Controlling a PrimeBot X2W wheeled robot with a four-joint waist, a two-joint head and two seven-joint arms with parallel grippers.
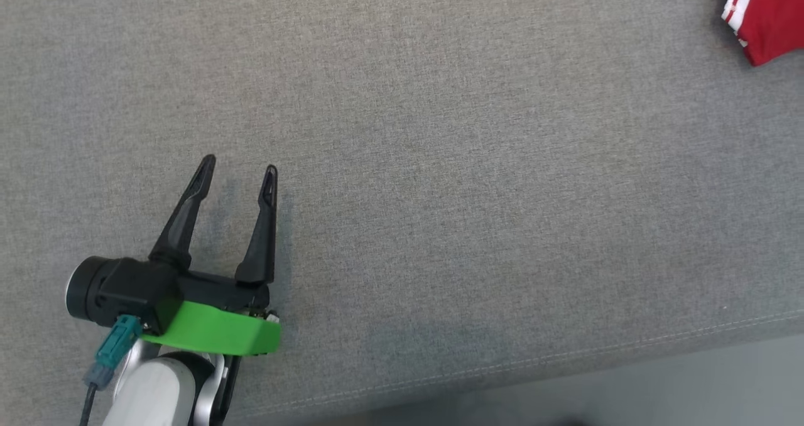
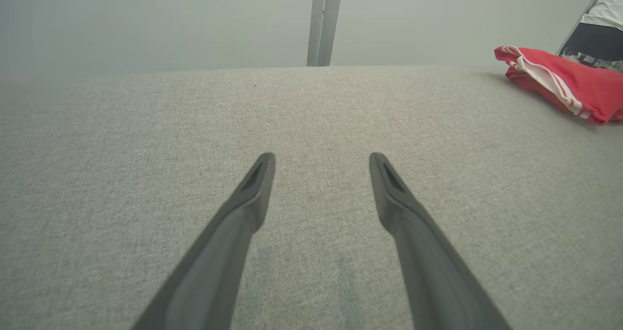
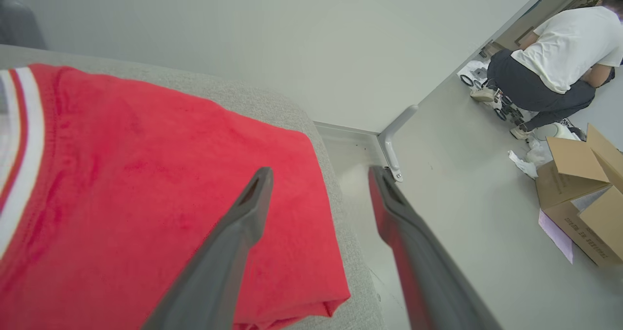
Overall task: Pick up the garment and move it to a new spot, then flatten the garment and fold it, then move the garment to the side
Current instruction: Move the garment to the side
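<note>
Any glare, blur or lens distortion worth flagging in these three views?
Head view: soft even light, no glare, faint shadow beside the left gripper. Left wrist view: wide-angle bows the cushion's far edge; garment sharp. Right wrist view: right gripper's fingers soft, one tinted red.

From the head, looked straight down on the grey bench [image 1: 440,162]. From the left wrist, skimmed low across it. From the right wrist, sat close over the red garment [image 3: 146,174], caught in all three.

Red garment [image 1: 769,17] cropped by the top-right corner in head view, and by the left and bottom edges in right wrist view. Left arm [image 1: 160,391] cropped at the bottom. Cardboard box [image 3: 574,159] cropped at the right, print unreadable.
</note>
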